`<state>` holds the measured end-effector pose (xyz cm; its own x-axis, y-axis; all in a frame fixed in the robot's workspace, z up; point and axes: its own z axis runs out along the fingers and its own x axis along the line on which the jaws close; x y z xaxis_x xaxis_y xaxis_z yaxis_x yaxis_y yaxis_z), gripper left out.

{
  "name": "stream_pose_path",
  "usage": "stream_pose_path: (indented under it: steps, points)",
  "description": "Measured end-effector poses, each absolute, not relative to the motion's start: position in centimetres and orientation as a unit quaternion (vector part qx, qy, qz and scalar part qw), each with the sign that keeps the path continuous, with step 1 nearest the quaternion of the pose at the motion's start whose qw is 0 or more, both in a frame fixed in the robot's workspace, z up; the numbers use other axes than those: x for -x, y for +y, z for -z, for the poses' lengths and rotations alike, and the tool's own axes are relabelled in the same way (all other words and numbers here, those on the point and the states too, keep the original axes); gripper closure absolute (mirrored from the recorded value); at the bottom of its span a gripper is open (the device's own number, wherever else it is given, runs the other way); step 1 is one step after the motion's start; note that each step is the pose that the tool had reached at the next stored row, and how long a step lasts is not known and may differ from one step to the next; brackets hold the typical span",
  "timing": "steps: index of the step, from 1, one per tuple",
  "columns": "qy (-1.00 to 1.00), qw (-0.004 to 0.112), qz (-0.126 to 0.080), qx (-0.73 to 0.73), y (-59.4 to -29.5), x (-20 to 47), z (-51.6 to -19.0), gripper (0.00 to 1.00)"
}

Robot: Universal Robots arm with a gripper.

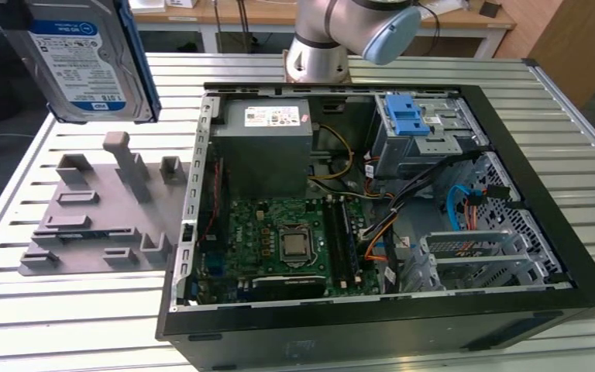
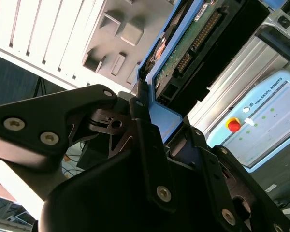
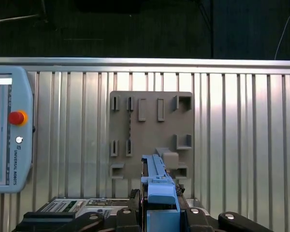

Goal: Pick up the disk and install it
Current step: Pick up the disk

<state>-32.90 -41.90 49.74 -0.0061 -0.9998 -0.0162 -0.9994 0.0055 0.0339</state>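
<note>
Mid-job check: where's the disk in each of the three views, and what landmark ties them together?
Exterior view: the disk is at the exterior view's upper left, label facing the camera.
First wrist view: edge-on, clamped in the gripper, over the grey stand.
Second wrist view: circuit-board side showing, extending from the gripper.
Shared landmark: the grey stand with upright posts.

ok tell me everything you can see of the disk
The disk is a flat silver metal hard drive with a white-and-blue label on its face and a blue plastic bracket along its edges. The second wrist view shows the green circuit board on its underside, with a row of connector pins. It hangs in the air on edge above the grey stand, clamped in the gripper.
</note>
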Motion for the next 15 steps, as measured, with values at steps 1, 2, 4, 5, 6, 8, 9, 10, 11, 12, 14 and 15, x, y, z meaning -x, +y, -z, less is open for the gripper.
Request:
stream_pose_path:
  steps: [1, 2, 4, 5, 6, 8, 9, 10, 11, 12, 14, 15]
  points:
    - [-0.709, 0.006, 0.018, -0.705, -41.9, 32.8, -49.7, 0.64]
    - [-0.709, 0.006, 0.018, -0.705, -42.0, 32.7, -49.7, 0.64]
    - [-0.709, 0.006, 0.018, -0.705, -42.1, 32.4, -49.7, 0.64]
    - [-0.709, 0.006, 0.018, -0.705, -42.1, 32.3, -49.7, 0.64]
    - [-0.709, 0.006, 0.018, -0.705, -42.2, 32.1, -49.7, 0.64]
    - [-0.709, 0.006, 0.018, -0.705, -42.3, 31.9, -49.7, 0.64]
    - [-0.709, 0.006, 0.018, -0.705, -42.3, 31.7, -49.7, 0.64]
    - [-0.709, 0.006, 0.018, -0.705, -42.3, 31.6, -49.7, 0.64]
    - [-0.709, 0.006, 0.018, -0.705, -42.4, 31.5, -49.7, 0.64]
    - [-0.709, 0.006, 0.018, -0.705, -42.4, 31.3, -49.7, 0.64]
    - [-0.709, 0.006, 0.018, -0.705, -42.5, 31.1, -49.7, 0.64]
    - [-0.709, 0.006, 0.018, -0.705, -42.6, 31.0, -49.7, 0.64]
